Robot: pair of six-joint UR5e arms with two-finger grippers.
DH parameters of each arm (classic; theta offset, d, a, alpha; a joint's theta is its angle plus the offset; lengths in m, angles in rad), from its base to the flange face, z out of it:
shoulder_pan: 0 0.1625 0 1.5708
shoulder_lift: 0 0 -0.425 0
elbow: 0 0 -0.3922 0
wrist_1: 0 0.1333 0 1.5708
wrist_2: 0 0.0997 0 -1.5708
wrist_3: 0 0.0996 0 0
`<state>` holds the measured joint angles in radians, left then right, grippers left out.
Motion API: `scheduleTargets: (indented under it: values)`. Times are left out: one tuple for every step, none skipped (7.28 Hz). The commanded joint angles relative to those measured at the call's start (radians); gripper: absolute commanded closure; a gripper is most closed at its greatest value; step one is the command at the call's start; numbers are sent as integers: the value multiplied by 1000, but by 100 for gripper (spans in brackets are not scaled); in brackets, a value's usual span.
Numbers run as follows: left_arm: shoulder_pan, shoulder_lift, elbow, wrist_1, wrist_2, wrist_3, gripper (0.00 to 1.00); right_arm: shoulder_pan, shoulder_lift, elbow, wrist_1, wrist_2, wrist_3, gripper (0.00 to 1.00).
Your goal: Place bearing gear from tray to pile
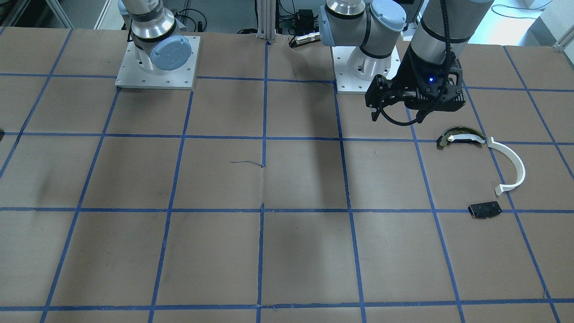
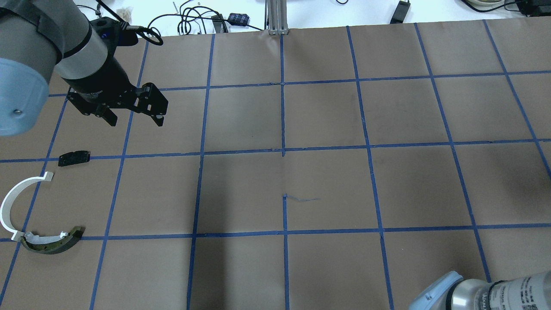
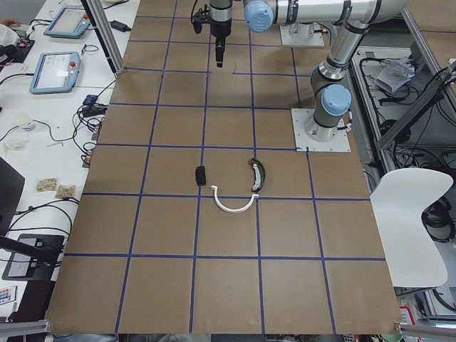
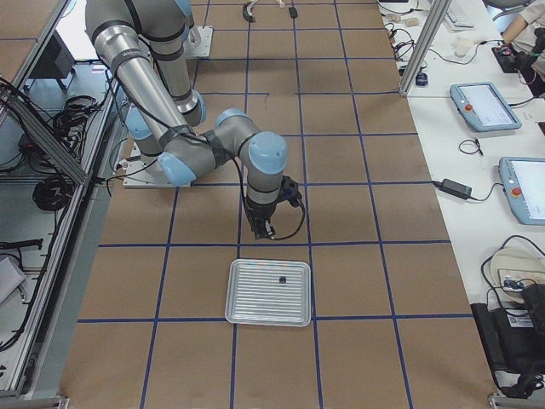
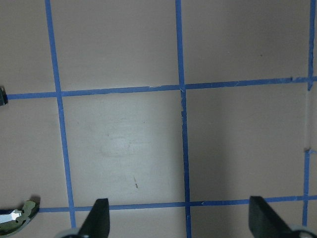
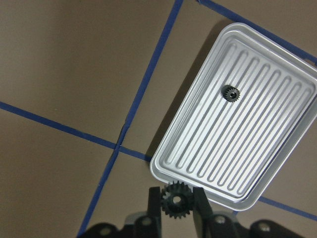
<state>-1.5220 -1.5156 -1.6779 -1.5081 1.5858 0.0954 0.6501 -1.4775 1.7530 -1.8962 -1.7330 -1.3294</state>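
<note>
My right gripper [image 6: 174, 206] is shut on a black toothed bearing gear [image 6: 174, 199], held above the table by one edge of the silver ribbed tray [image 6: 198, 144]. In the exterior right view the gripper [image 4: 262, 228] hovers just beside the tray [image 4: 247, 294]. The pile lies at the table's far left end: a white half-ring arc [image 2: 8, 206], a dark curved piece [image 2: 51, 244] and a flat black plate [image 2: 74, 158]. My left gripper [image 2: 134, 119] is open and empty, raised near the pile; its fingers [image 5: 99, 218] frame bare table.
A second, smaller black gear [image 6: 231, 92] lies in the tray. The table is brown paper with a blue tape grid [image 2: 283, 150]. The arm base plates [image 1: 157, 63] stand at the robot's edge. Cables and tablets [image 4: 485, 106] lie beyond the operators' edge.
</note>
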Motion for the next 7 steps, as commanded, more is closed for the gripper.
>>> scheduleTargets:
  values:
    - [2, 0, 1, 2, 0, 48, 0, 116, -111, -6, 148, -17, 193, 100]
    - [0, 0, 3, 2, 0, 66, 0, 196, -157, -13, 204, -23, 308, 100]
    - [2, -8, 3, 8, 3, 72, 0, 309, -173, -51, 221, -43, 378, 100]
    - [0, -12, 3, 23, 10, 78, 0, 423, -175, -99, 318, -46, 533, 100]
    - [0, -12, 1, 26, 35, 86, 0, 525, -173, -137, 380, -31, 696, 100]
    - [-1, -5, 1, 25, 39, 83, 0, 631, -170, -144, 382, -30, 811, 100]
    - [-1, -14, 1, 28, 30, 78, 0, 733, -159, -141, 382, 2, 993, 100]
